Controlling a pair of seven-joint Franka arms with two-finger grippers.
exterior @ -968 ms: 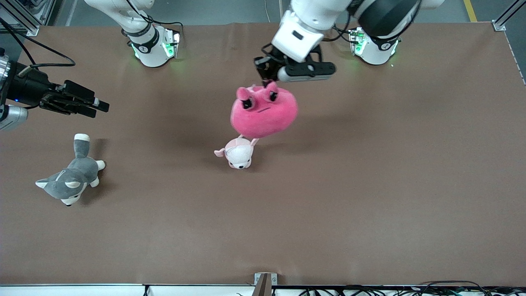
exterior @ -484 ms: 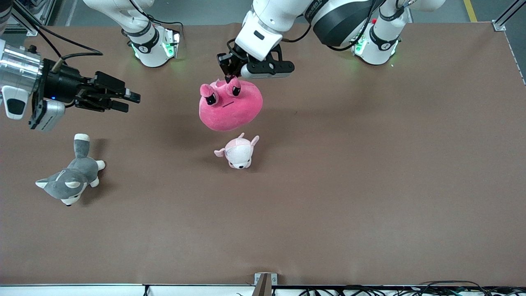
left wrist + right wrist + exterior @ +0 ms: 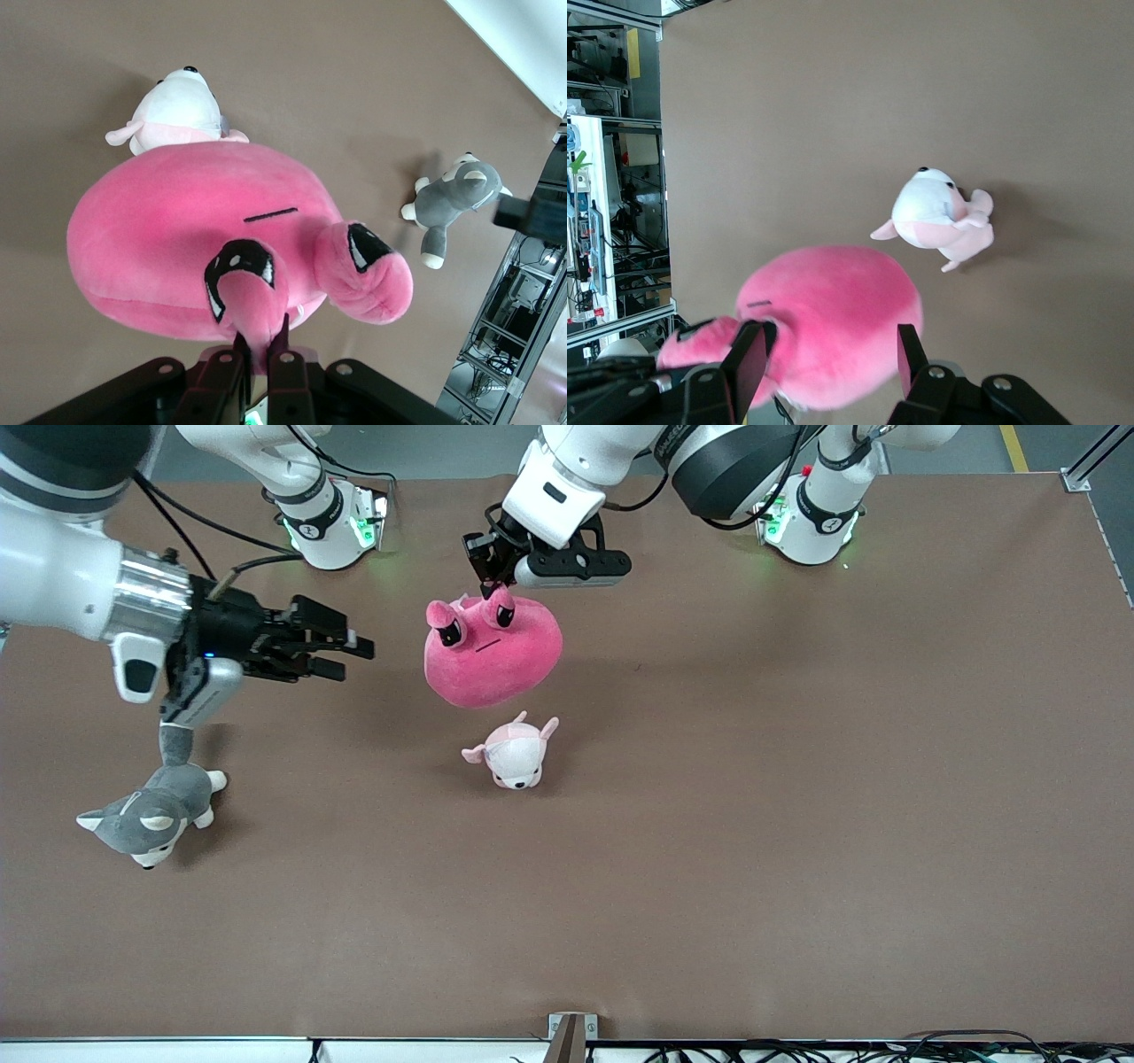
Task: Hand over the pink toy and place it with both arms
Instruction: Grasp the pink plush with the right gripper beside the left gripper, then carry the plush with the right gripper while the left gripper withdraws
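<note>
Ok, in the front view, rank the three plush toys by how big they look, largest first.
1. pink toy, though it hangs from the left gripper, so it is closer to the camera.
2. husky plush.
3. pale-pink animal plush.

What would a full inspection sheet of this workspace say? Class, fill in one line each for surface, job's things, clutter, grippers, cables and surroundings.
Surface: brown table, flat, a few creases.
Job's things: pink toy hangs in the air above the table, gripped by one eye stalk.
Clutter: small pale-pink plush lies on the table nearer the front camera than the spot under the pink toy; grey husky plush lies toward the right arm's end.
Grippers: left gripper shut on the toy's stalk; right gripper open, in the air beside the toy, pointing at it.
Cables: black cables along both arms.
Surroundings: metal frame rails at the table corners.
</note>
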